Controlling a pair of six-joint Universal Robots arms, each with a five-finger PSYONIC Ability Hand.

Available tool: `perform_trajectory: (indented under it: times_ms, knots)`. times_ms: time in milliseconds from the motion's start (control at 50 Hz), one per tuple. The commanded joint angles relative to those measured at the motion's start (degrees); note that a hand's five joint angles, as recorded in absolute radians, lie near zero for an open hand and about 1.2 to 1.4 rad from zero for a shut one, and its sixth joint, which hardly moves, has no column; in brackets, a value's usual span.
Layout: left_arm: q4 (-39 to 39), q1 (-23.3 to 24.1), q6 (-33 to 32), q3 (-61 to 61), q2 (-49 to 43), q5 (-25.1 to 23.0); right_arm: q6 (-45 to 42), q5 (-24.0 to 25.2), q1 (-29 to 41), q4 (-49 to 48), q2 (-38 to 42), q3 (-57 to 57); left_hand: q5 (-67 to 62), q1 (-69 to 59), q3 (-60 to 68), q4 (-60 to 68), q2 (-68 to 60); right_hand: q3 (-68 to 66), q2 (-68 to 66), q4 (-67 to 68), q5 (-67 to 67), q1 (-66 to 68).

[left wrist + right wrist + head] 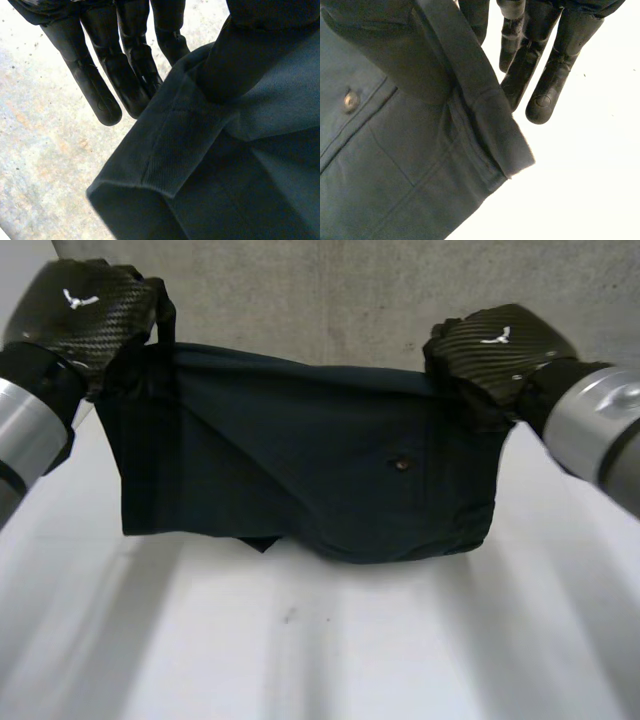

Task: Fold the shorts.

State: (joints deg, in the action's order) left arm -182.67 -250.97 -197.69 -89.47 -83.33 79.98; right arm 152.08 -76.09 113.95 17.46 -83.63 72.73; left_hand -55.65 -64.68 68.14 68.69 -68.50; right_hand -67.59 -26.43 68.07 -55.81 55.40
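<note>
Now, shorts (320,460), bird-logo left hand (85,310), right hand (495,350)

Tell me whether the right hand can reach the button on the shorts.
Probably not: the right hand is pinching a top corner of the shorts, and the button sits lower on the hanging front.

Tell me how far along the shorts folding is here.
Done: the shorts look doubled over, one layer lying slantwise across the other. In hand: the left hand and right hand each pinch a top corner, so the shorts hang over the table. Left: laying them flat and probably a last fold.
</note>
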Motion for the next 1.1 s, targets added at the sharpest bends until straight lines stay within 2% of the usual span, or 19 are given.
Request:
perform_trajectory:
  times_ms: [20, 80, 240, 360, 460, 520, 560, 620, 640, 720, 780, 940, 1100]
  knots:
    - [7.68, 1.19, 0.02, 1.23, 0.72, -0.08, -3.72, 0.33, -0.84, 5.74, -0.93, -0.66, -14.35, -15.32, 11.86, 11.31, -11.50, -12.41, -53.57, 11.93, -14.19, 24.60]
    - [7.95, 1.45, -0.41, 1.05, -3.13, 0.53, -3.90, -0.02, -0.93, 5.65, 0.82, -0.66, -14.35, -15.32, 11.86, 11.31, -11.50, -12.41, -53.57, 11.93, -14.19, 24.60]
    - [7.95, 1.71, -1.29, 5.88, -17.99, 4.04, -4.60, -0.72, -0.75, 5.83, 13.48, -4.61, -14.35, -15.32, 11.86, 11.31, -11.50, -12.41, -53.57, 11.93, -14.19, 24.60]
    - [8.03, 2.06, -6.91, 16.77, -32.49, 7.03, -5.57, -0.63, -0.84, 3.03, 23.32, -10.58, -14.35, -15.32, 11.86, 11.31, -11.50, -12.41, -53.57, 11.93, -14.19, 24.60]
    - [7.42, 4.96, -13.67, 29.94, -40.67, 7.65, -6.01, -1.51, -0.75, -7.59, 27.98, -17.17, -14.35, -15.32, 11.86, 11.31, -11.50, -12.41, -53.57, 11.93, -14.19, 24.60]
    - [5.06, 5.75, -16.67, 39.87, -43.05, 7.83, -6.01, -1.51, -0.66, -19.45, 29.13, -21.57, -14.35, -15.32, 11.86, 11.31, -11.50, -12.41, -53.57, 11.93, -14.19, 24.60]
    - [-0.27, 6.11, -17.20, 46.62, -43.23, 8.00, -5.57, -1.51, -0.58, -29.96, 28.61, -23.58, -14.35, -15.32, 11.86, 11.31, -11.50, -12.41, -53.57, 11.93, -14.19, 24.60]
    - [-9.25, 6.55, -16.42, 50.44, -42.70, 8.53, -5.39, -1.25, -0.49, -41.94, 27.12, -23.77, -14.35, -15.32, 11.86, 11.31, -11.50, -12.41, -53.57, 11.93, -14.19, 24.60]
    - [-16.15, 6.98, -15.80, 50.45, -41.66, 9.31, -5.31, -1.95, -0.57, -49.20, 25.55, -23.43, -14.35, -15.32, 11.86, 11.31, -11.50, -12.41, -53.57, 11.93, -14.19, 24.60]
    - [-32.08, 6.82, -13.78, 47.65, -35.69, 13.35, -3.47, -2.22, -0.49, -59.54, 22.38, -21.67, -14.35, -15.32, 11.86, 11.31, -11.50, -12.41, -53.57, 11.93, -14.19, 24.60]
    - [-35.56, 6.90, -12.72, 44.83, -34.18, 14.68, -1.44, -2.74, -0.58, -59.13, 21.84, -21.58, -14.35, -15.32, 11.86, 11.31, -11.50, -12.41, -53.57, 11.93, -14.19, 24.60]
    - [-30.91, 6.20, -10.53, 32.71, -33.65, 13.89, 0.67, -3.01, -0.58, -45.69, 23.07, -19.12, -14.35, -15.32, 11.86, 11.31, -11.50, -12.41, -53.57, 11.93, -14.19, 24.60]
    - [-29.05, 5.49, -10.35, 14.08, -35.31, 12.31, -0.29, -3.89, -0.49, -30.23, 30.17, -11.66, -14.35, -15.32, 11.86, 11.31, -11.50, -12.41, -53.57, 11.93, -14.19, 24.60]
